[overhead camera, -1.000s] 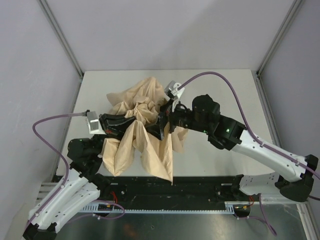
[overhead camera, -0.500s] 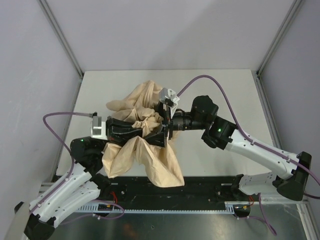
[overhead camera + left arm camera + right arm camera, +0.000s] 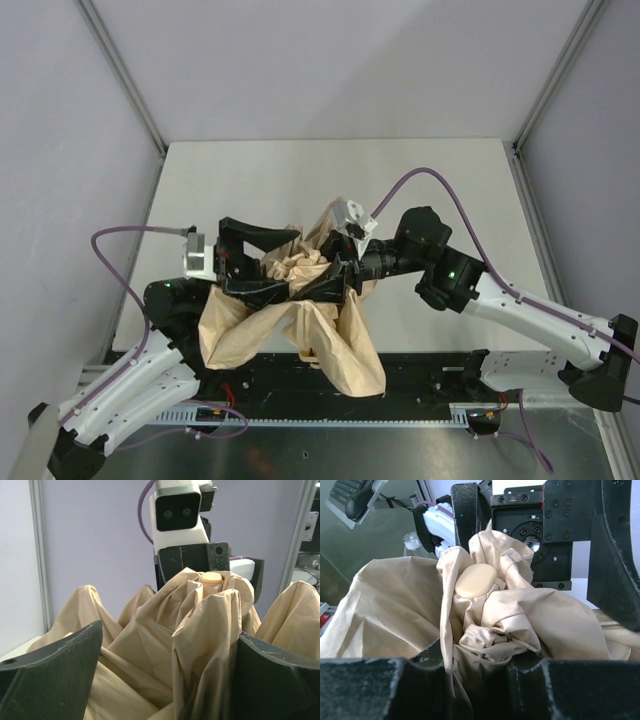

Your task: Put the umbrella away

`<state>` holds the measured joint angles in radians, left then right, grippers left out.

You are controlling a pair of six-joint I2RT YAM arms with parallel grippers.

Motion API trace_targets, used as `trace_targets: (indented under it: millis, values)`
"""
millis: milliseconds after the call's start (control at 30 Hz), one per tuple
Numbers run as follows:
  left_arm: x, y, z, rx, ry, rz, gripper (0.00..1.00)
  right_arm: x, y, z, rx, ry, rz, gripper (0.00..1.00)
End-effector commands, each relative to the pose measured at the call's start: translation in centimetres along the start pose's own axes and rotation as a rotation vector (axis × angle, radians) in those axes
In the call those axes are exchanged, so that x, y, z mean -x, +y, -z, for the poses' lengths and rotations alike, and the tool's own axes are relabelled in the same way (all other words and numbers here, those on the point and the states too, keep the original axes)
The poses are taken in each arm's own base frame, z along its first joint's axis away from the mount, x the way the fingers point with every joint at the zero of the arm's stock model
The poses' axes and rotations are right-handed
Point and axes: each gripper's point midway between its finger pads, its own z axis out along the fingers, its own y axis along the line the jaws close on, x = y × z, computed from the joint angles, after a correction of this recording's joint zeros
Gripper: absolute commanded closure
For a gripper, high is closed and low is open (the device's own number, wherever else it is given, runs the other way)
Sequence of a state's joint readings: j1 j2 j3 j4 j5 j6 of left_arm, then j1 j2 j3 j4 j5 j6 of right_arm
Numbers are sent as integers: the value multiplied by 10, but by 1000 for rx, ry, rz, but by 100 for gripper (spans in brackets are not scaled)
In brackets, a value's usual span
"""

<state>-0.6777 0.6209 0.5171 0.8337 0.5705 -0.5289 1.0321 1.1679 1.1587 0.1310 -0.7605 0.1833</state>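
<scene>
The umbrella (image 3: 322, 340) is a bunched mass of beige fabric, held up over the near part of the table, with folds hanging down toward the front rail. Its round tan cap (image 3: 476, 580) pokes out of the gathered folds and also shows in the left wrist view as the cap (image 3: 211, 576). My right gripper (image 3: 345, 276) comes in from the right and is shut on the gathered fabric (image 3: 490, 630), pinched between its fingers (image 3: 380, 690). My left gripper (image 3: 288, 263) is open, its wide-apart fingers (image 3: 50, 675) standing either side of the umbrella (image 3: 130, 625) without squeezing it. Shaft and handle are hidden.
The white table (image 3: 250, 170) stretches behind the arms, framed by grey walls and metal posts (image 3: 120, 75). A black rail (image 3: 420, 368) runs along the near edge, and the loose fabric hangs over it. Purple cables (image 3: 110, 250) loop off both wrists.
My left gripper has opened off the fabric. My right gripper has closed on the bundle. The umbrella has been gathered tighter and has shifted toward the near edge.
</scene>
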Motion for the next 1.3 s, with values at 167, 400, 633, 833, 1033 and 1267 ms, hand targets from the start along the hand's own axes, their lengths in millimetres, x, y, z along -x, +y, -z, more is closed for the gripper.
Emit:
trace_targets:
  millis: [167, 400, 633, 833, 1033, 1267]
  values:
    - [82, 16, 14, 254, -251, -64, 1, -22, -25, 41, -221, 17, -99, 100]
    - [100, 38, 33, 439, -304, -93, 1, -33, -28, 60, -241, 21, -147, 100]
    - [71, -14, -27, 2, -3, -138, 1, -40, -32, 50, -195, 30, -182, 100]
    - [98, 28, -2, 335, -80, -204, 1, -24, -47, 79, -311, -12, -152, 100]
    - [83, 43, 33, 543, 102, -165, 4, -4, -53, 112, -368, -58, -100, 100]
    - [35, 77, 72, 758, 172, -52, 12, 6, -48, 122, -328, -66, -54, 100]
